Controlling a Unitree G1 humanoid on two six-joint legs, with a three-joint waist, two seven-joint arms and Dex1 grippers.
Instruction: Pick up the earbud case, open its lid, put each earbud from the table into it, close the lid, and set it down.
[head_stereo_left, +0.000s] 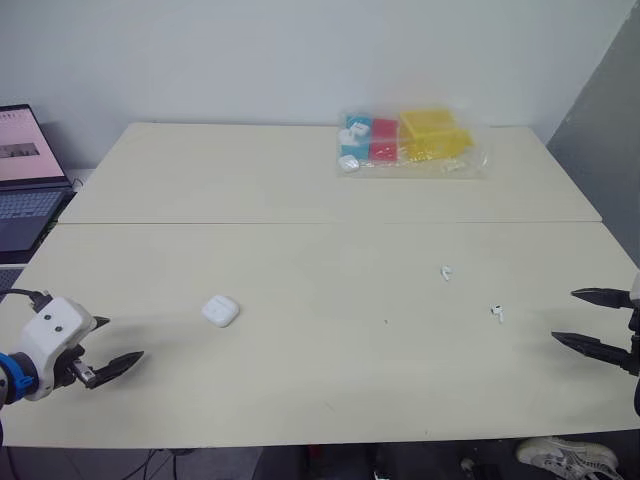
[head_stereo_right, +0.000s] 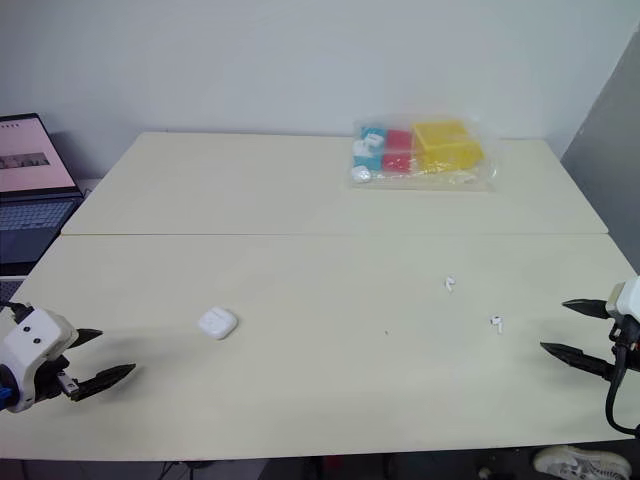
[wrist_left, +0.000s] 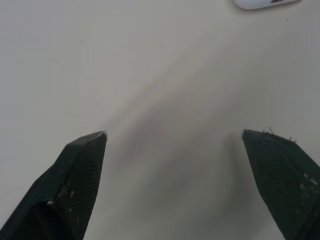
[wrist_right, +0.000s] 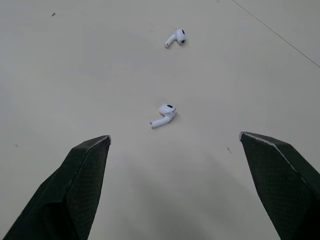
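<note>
Cream table (head_stereo_left: 300, 390). Nearest, at either side: left gripper (head_stereo_left: 122, 338) and right gripper (head_stereo_left: 565, 316), fingers spread wide, empty. Beyond left gripper, white earbud case (head_stereo_left: 220, 310), closed, flat on table. Near right gripper, first earbud (head_stereo_left: 497, 313); farther, second earbud (head_stereo_left: 445, 272). At far edge, clear bag of coloured boxes (head_stereo_left: 410, 140).

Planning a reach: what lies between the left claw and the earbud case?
Just bare table between left claw and earbud case, per left eye view.

Small white rounded plastic earbud case (head_stereo_left: 220, 310), lid closed, lying flat toward the left near edge of the pale table (head_stereo_left: 300, 190); one white stemmed earbud (head_stereo_left: 446, 272) and a second earbud (head_stereo_left: 497, 313), apart, toward its right edge.
</note>
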